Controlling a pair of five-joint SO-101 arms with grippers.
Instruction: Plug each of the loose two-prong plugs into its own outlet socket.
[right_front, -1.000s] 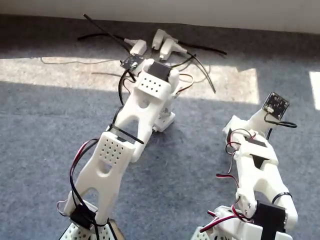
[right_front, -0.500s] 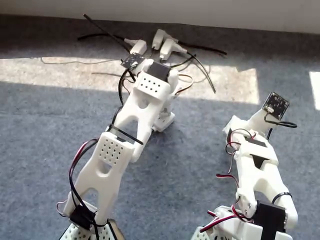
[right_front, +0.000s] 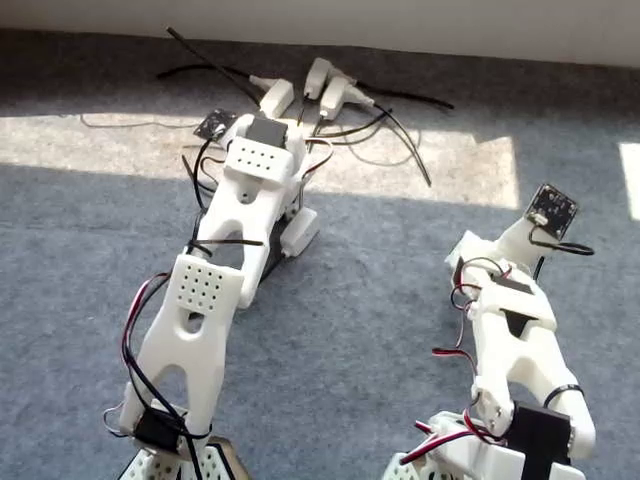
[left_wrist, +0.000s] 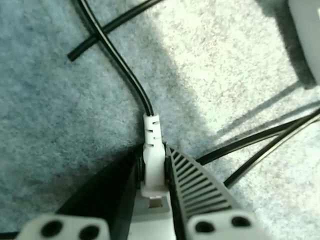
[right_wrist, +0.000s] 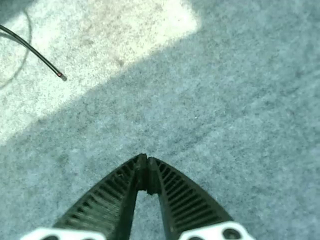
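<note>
On the carpet (left_wrist: 45, 115), black cables (left_wrist: 97, 36) cross beside the plug (left_wrist: 154, 165) the left tool (left_wrist: 154, 150) pinches.

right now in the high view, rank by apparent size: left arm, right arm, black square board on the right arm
1. left arm, stretched out long
2. right arm, folded up, looks shorter
3. black square board, clearly smallest

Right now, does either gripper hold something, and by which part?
The left gripper holds a white plug by its body, beside the ribbed collar where the black cord enters. The right gripper is shut on nothing.
</note>
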